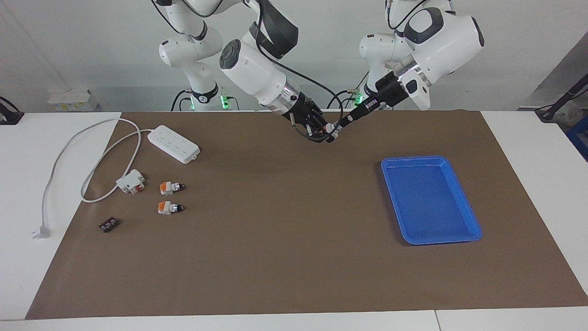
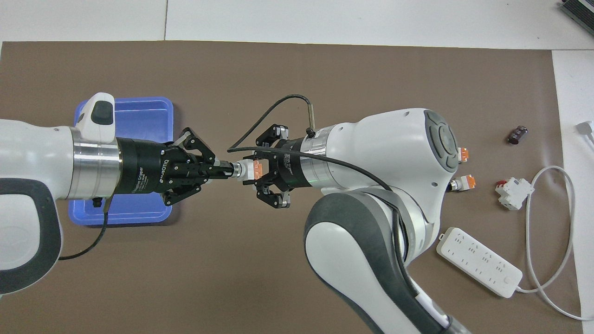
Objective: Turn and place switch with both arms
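Observation:
The switch (image 2: 248, 170) is held in the air between both grippers, over the brown mat's middle; it also shows in the facing view (image 1: 331, 134). My right gripper (image 2: 261, 170) (image 1: 321, 130) is shut on its orange and white end. My left gripper (image 2: 222, 169) (image 1: 342, 123) is closing on its black knob tip, reaching from the blue tray's end. Two more switches (image 1: 171, 186) (image 1: 169, 208) lie on the mat toward the right arm's end. In the overhead view they (image 2: 464, 154) (image 2: 464, 183) are partly hidden by my right arm.
A blue tray (image 1: 415, 159) (image 2: 139, 105) lies toward the left arm's end. A white power strip (image 1: 173, 144) with its cable, a white-and-red block (image 1: 131, 181) and a small black ridged block (image 1: 109, 225) lie toward the right arm's end.

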Tool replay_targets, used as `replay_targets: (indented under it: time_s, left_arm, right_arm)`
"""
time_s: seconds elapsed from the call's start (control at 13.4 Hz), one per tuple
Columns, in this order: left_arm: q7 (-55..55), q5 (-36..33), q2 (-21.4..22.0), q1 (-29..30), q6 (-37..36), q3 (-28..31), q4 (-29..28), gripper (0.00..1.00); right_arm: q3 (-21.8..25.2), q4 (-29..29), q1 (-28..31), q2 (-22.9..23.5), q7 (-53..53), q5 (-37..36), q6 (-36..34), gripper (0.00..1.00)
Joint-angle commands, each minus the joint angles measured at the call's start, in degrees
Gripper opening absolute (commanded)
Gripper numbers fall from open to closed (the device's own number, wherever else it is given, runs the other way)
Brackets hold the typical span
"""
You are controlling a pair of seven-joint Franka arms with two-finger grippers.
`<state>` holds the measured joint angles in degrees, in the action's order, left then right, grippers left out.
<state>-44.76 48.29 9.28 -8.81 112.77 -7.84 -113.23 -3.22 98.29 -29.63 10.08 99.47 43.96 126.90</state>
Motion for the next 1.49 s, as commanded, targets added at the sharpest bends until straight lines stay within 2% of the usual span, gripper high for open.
replay_targets:
  time_s: [0.0, 0.07, 0.45, 0.97, 1.42]
  left_arm:
    - [1.5, -0.7, 2.1, -1.4, 1.3, 0.4, -2.3, 0.07]
    - [1.9, -0.7, 2.1, -1.6, 1.2, 0.4, -2.3, 0.0]
    - [8.3, -0.7, 2.1, -1.6, 0.6, 0.3, -2.2, 0.0]
    - [34.5, -1.6, 2.1, -1.6, 1.1, 0.1, -2.3, 0.0]
    - [52.7, -1.6, 2.1, -1.6, 1.3, -0.2, -2.2, 0.0]
  right_arm:
    - [-0.1, 0.1, 0.2, -0.5, -0.3, 0.1, 0.6, 0.0]
    - [-0.1, 0.1, 0.2, -0.5, -0.7, 0.1, 0.6, 0.0]
    - [-0.2, 0.1, 0.3, -0.5, -0.9, 0.1, 0.5, 0.0]
    - [-0.1, 0.1, 0.5, -0.6, -0.9, 0.0, 0.7, 0.0]
    - [-0.1, 0.1, 0.2, -0.9, -1.0, -0.4, 0.7, 0.0]
